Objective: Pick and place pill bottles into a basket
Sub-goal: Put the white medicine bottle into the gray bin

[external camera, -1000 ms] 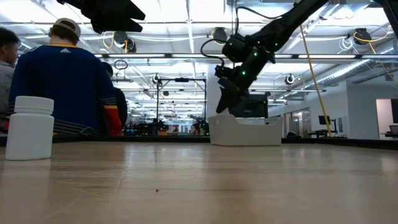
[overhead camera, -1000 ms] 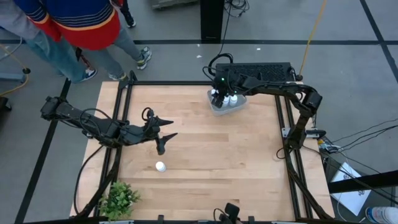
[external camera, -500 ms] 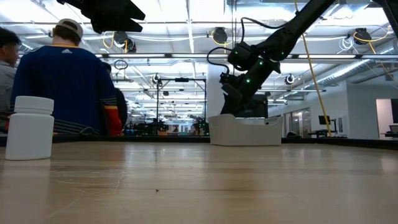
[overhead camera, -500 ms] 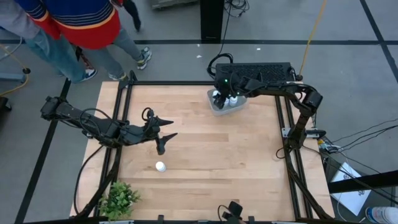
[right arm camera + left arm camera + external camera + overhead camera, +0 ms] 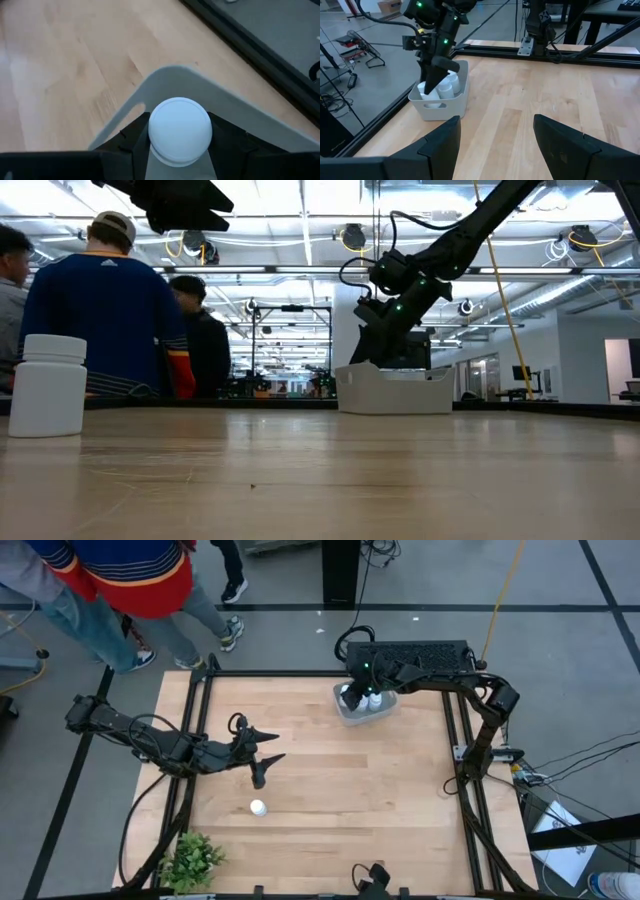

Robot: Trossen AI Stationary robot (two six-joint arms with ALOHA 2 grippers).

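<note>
The basket (image 5: 362, 712) stands at the table's far edge, with white pill bottles (image 5: 374, 700) upright inside it (image 5: 448, 86). My right gripper (image 5: 349, 697) reaches down into the basket's left end (image 5: 433, 80) and is shut on one pill bottle (image 5: 180, 131). Another pill bottle (image 5: 258, 807) stands on its base on the bare wood near the front left; the low view shows it close up (image 5: 47, 385). My left gripper (image 5: 266, 755) hangs open above the table's left middle, its fingers (image 5: 439, 148) with nothing between them. My right gripper pinches the pill bottle's body just under the cap (image 5: 150, 142) between its two fingers (image 5: 227, 145), one on each side. The fingers slant down into the basket's corner (image 5: 165, 80). The round cap faces the wrist camera. The bottle's base is hidden by the cap.
A black box (image 5: 425, 655) sits behind the basket on the far rail. A small green plant (image 5: 190, 860) stands at the near left corner. People (image 5: 95, 310) stand beyond the far left edge. Black frame rails (image 5: 468, 770) border the table.
My right gripper has sunk a little into the basket with the pill bottle, and its wrist has rolled. A person has walked along behind the table.
</note>
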